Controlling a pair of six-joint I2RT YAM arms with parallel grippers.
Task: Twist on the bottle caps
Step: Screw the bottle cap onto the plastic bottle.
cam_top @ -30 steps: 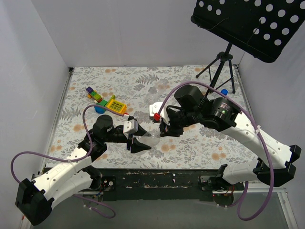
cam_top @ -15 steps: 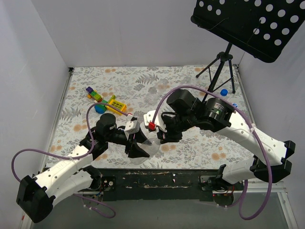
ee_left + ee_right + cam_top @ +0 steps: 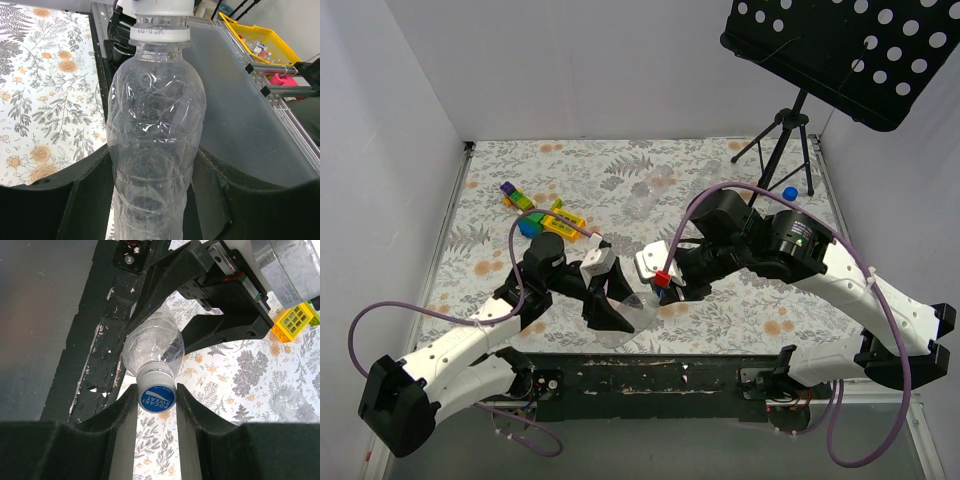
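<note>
Clear plastic bottle [image 3: 152, 145]: centre of the left wrist view, belly clamped by the left gripper [image 3: 150, 205], neck toward the top edge.
Blue-and-white cap [image 3: 156, 399]: on the neck, mid-frame in the right wrist view, pinched by the right gripper [image 3: 156, 390].
Step, likely: threading the cap.
Doing it well: hold the cap square to the neck, press lightly along the axis, twist; the left grip must resist spin without crushing the thin wall.
</note>
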